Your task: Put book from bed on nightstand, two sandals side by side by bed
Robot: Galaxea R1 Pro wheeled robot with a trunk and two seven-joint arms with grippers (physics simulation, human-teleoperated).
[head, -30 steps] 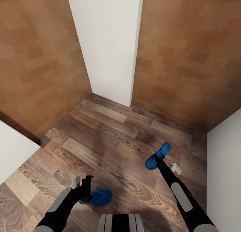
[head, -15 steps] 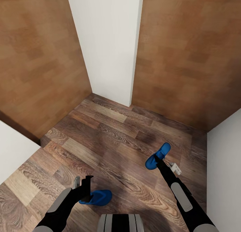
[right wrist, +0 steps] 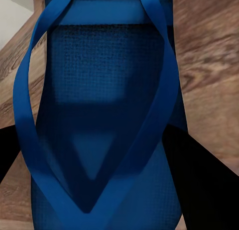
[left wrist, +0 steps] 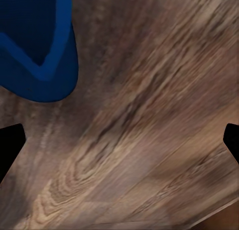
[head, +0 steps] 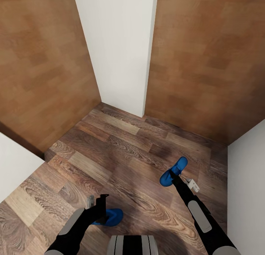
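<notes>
floor [head: 140, 155]: wood planks | white pillar [head: 117, 52] between brown wooden panels [head: 44, 63]

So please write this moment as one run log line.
right gripper: shut on sandal | left gripper: open over floor sandal

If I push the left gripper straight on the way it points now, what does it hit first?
Most likely bare floor. In the left wrist view the open left gripper frames wood planks, and the sandal lies off to one side of that line.
</notes>
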